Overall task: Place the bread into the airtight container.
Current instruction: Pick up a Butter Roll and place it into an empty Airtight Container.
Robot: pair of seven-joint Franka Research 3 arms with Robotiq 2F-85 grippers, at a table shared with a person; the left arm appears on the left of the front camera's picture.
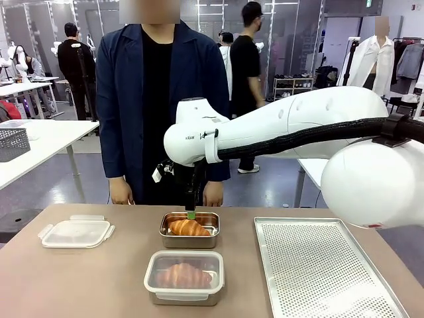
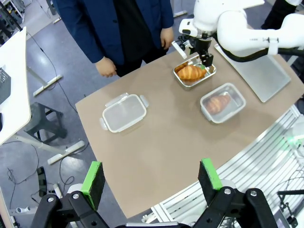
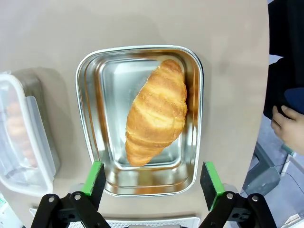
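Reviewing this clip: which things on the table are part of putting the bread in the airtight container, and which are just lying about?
Part of the job:
- croissant
- open steel container it lies in
- loose lid
- right gripper, open above the croissant

Lying about:
- lidded container holding another croissant
- perforated tray
- left gripper, open, high off the table

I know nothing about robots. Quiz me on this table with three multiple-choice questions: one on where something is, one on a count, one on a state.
1. Where does the uncovered croissant lie?
A. in the open metal container
B. on the perforated tray
C. on the table

2. How many croissants are there?
A. one
B. two
C. three

3. How is the right gripper?
A. shut on the croissant
B. open above it
C. holding the loose lid

Answers: 1 A, it sits inside the steel walls. 2 B, another lies in the lidded container. 3 B, the fingers stand apart, touching nothing.
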